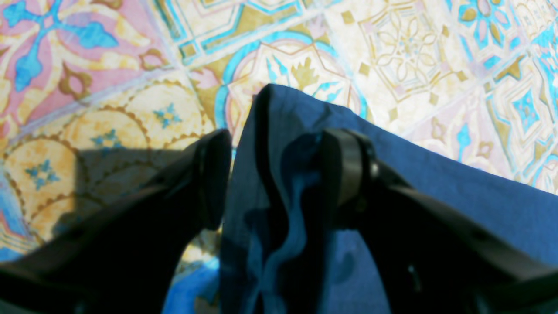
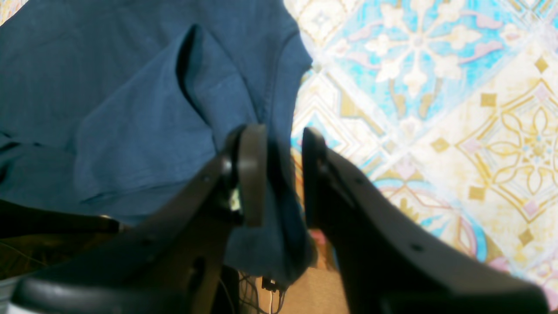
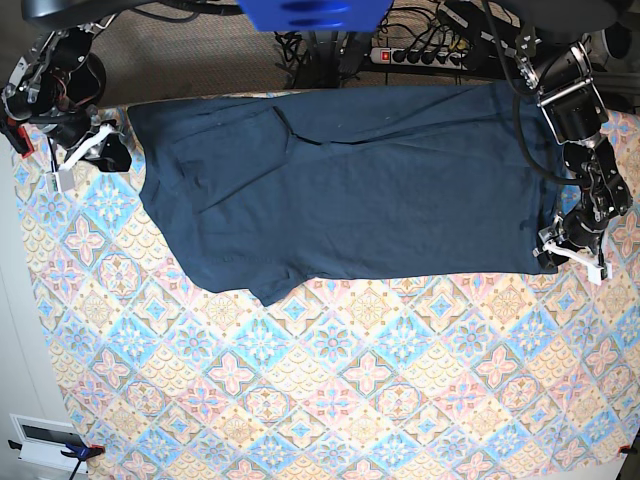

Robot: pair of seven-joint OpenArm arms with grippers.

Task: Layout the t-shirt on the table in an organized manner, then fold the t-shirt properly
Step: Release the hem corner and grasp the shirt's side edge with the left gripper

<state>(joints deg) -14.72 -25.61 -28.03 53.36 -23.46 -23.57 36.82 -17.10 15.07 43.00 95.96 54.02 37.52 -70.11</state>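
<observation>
The dark navy t-shirt (image 3: 340, 190) lies spread along the far side of the table (image 3: 330, 400), with one sleeve pointing toward the front. My left gripper (image 3: 553, 255) is at the shirt's right lower corner. In the left wrist view the gripper (image 1: 277, 174) is open around a bunched ridge of the shirt (image 1: 436, 183) above the patterned table (image 1: 392, 52). My right gripper (image 3: 112, 152) is at the shirt's left edge. In the right wrist view it (image 2: 283, 174) is partly open around a fold of the shirt's (image 2: 130, 109) edge, over the table's edge (image 2: 436, 109).
A power strip and cables (image 3: 430, 50) lie beyond the table's far edge. Cables (image 2: 270, 288) hang below the edge under my right gripper. A white device (image 3: 45, 440) sits off the front left corner. Patterned cloth stretches from the shirt to the front edge.
</observation>
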